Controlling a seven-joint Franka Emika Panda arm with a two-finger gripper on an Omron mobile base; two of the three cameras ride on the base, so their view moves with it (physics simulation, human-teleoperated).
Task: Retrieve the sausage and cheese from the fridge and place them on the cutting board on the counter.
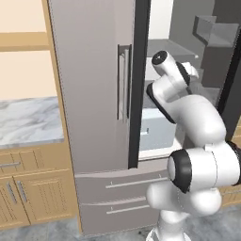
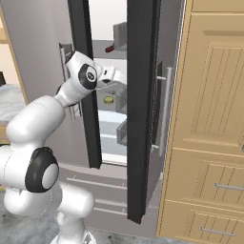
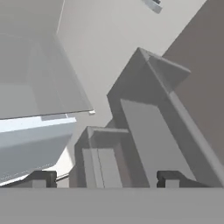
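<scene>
The fridge [image 1: 94, 94] stands with its left door shut and its right door [image 2: 140, 109] swung open. On an upper shelf inside lies the dark red sausage [image 2: 109, 48]. A small yellowish lump, the cheese [image 2: 109, 100], sits on a lower shelf. My gripper [image 2: 116, 78] reaches into the open half, between those two shelves in height. In the hand view the gripper [image 3: 106, 179] is open, with its tips wide apart and nothing between them, facing grey door bins [image 3: 144, 131]. The cutting board is out of view.
The marble counter [image 1: 28, 120] over wooden cabinets lies left of the fridge. A tall wooden cabinet [image 2: 209, 119] stands right of the open door. A grey shelf [image 3: 39, 74] and a white drawer [image 3: 30, 144] are close to the hand. Two lower fridge drawers [image 1: 122, 197] are shut.
</scene>
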